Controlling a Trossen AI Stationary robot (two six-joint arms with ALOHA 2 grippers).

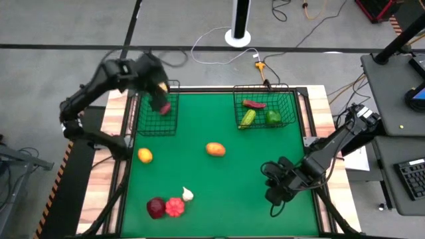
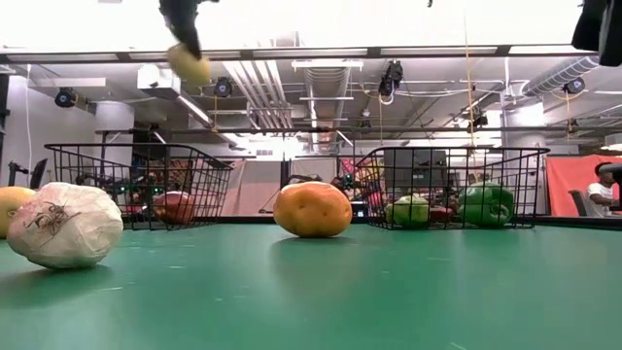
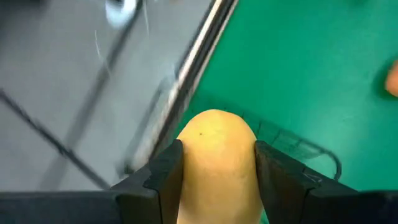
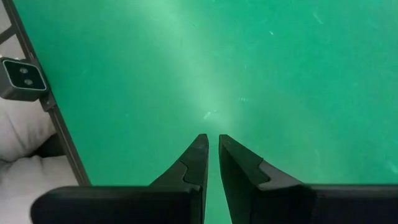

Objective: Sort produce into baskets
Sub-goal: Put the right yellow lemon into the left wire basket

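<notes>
Green table point(image 1: 226, 179) w/ wood edging, grey floor around; cables and a white post base past the far edge. Low view: open ceiling w/ ducts and strip lights behind.

L gripper point(image 3: 217, 163) raised over the left basket point(image 1: 157, 109) at far-left corner of the mat, jaws clamped on a yellow fruit point(image 3: 217, 158). Same fruit seen high up near top of low view point(image 2: 189, 64), well above the basket rim. Red piece point(image 1: 165, 106) lying inside left basket; also shows through the mesh in low view point(image 2: 175, 206).

R gripper point(image 4: 210, 163) low over bare mat near the right-front part of the table, jaws nearly together, thin gap only, holding nothing. R arm reaching in from the right edge.

Right basket point(image 1: 264, 106) at far-right of mat: red piece point(image 1: 254, 103) at back, yellow-green piece point(image 1: 248, 118) and green pepper point(image 1: 273, 117) side by side in front of it.

Loose on mat: orange-yellow fruit point(image 1: 145, 155) near left edge; orange potato-like piece point(image 1: 215, 149) mid-table, apart from both baskets. Near front edge a cluster: dark maroon piece point(image 1: 155, 208), red piece point(image 1: 174, 207) just beside it, white garlic point(image 1: 188, 194) close behind those. Garlic large at left in low view point(image 2: 64, 225).

Small grey camera module point(image 4: 23, 77) on table rim in R wrist view.
</notes>
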